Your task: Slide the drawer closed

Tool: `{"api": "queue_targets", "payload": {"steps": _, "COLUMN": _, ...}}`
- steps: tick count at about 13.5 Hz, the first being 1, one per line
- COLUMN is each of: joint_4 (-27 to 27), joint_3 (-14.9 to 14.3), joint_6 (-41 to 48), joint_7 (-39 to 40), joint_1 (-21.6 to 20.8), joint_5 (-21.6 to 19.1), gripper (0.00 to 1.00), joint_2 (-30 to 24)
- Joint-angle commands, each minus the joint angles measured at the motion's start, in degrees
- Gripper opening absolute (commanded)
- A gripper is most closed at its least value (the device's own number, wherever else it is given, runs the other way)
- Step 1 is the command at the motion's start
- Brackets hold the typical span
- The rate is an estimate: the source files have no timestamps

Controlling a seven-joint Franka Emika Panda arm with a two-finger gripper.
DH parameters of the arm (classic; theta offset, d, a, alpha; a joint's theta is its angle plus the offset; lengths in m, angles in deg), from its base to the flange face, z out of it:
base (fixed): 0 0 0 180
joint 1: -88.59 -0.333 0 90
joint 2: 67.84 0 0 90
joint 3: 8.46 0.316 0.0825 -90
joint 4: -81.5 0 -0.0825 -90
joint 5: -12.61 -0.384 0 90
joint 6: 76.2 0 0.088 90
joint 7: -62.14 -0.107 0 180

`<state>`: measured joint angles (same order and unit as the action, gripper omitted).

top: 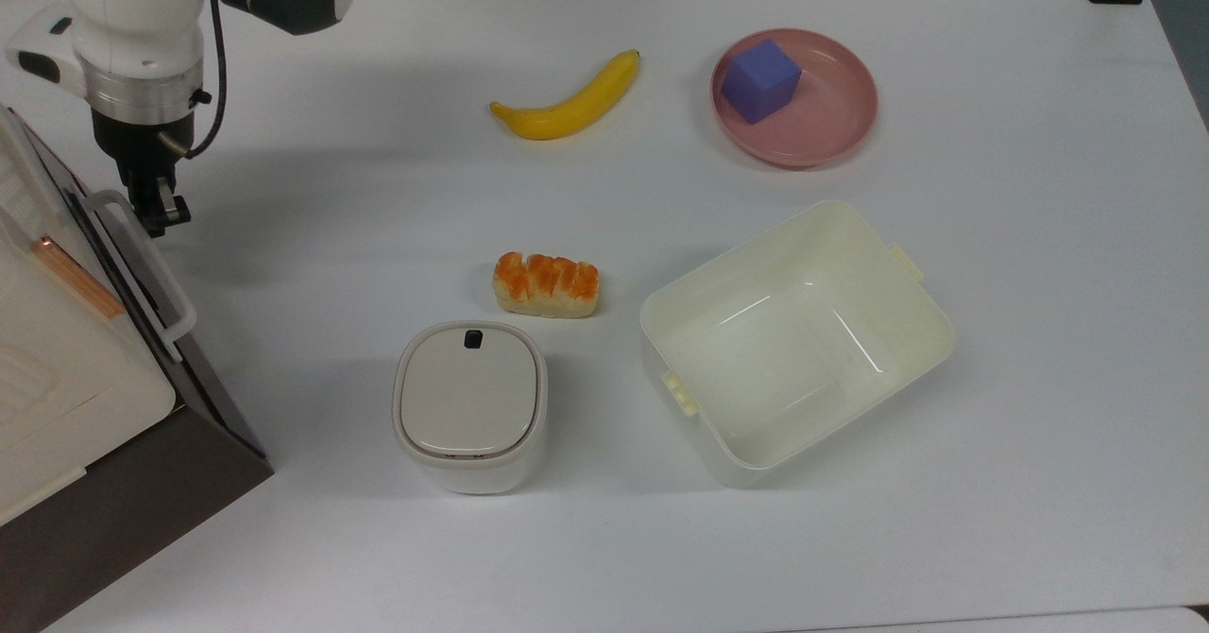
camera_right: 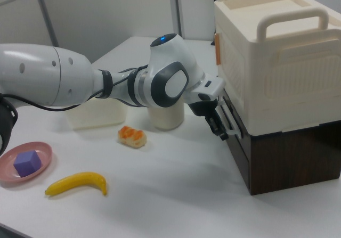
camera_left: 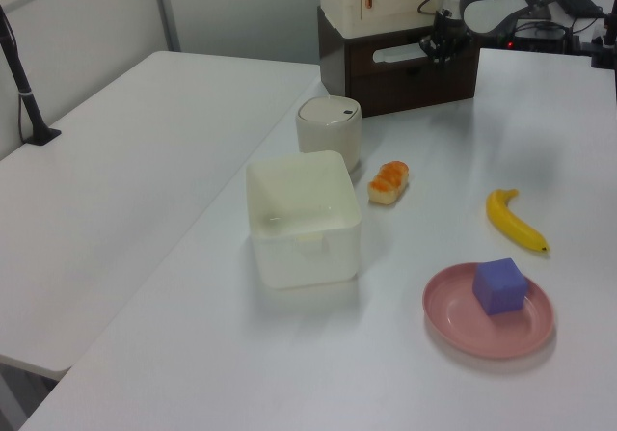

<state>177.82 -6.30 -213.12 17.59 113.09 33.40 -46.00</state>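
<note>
We see the drawer (top: 132, 331) pushed in flush with the dark brown cabinet (camera_right: 282, 153) at the top view's left edge of the white worktop (top: 661, 538), its white loop handle (top: 142, 269) standing out from the front panel. Our hand (top: 162, 219) hangs at the upper end of that handle, touching or just beside it; its fingers grip nothing and are close together, though we cannot tell whether they are fully shut. A cream crate (camera_right: 277, 51) sits on the cabinet.
</note>
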Motion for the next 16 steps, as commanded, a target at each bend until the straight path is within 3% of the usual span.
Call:
{"api": "queue_targets", "payload": {"steps": 1, "joint_4": -1.57, "joint_3": 2.40, "joint_6": 6.45, "joint_7": 12.17, "joint_1": -2.96, "joint_5": -0.12, "gripper": 0.00, "joint_2": -0.65}}
{"api": "queue_targets", "payload": {"steps": 5, "joint_4": -1.57, "joint_3": 8.47, "joint_6": 19.10, "joint_7": 20.28, "joint_1": -6.73, "joint_5": -4.95, "gripper": 0.00, "joint_2": -5.65}}
{"api": "queue_targets", "payload": {"steps": 7, "joint_4": -1.57, "joint_3": 7.95, "joint_6": 24.40, "joint_7": 25.45, "joint_1": -11.48, "joint_5": -9.07, "gripper": 0.00, "joint_2": -9.34}}
{"api": "queue_targets", "payload": {"steps": 9, "joint_4": -1.66, "joint_3": 4.46, "joint_6": 30.28, "joint_7": 36.50, "joint_1": -16.30, "joint_5": -17.05, "gripper": 0.05, "joint_2": -14.25}}
{"api": "queue_targets", "payload": {"steps": 11, "joint_4": -1.57, "joint_3": 0.15, "joint_6": 33.02, "joint_7": 40.58, "joint_1": -20.96, "joint_5": -20.07, "gripper": 0.11, "joint_2": -16.82}}
{"api": "queue_targets", "payload": {"steps": 14, "joint_4": -1.66, "joint_3": -3.55, "joint_6": 37.42, "joint_7": 40.95, "joint_1": -25.90, "joint_5": -20.08, "gripper": 0.26, "joint_2": -19.36}}
{"api": "queue_targets", "payload": {"steps": 16, "joint_4": -1.66, "joint_3": -5.23, "joint_6": 39.00, "joint_7": 41.04, "joint_1": -29.23, "joint_5": -17.55, "gripper": 0.51, "joint_2": -20.16}}
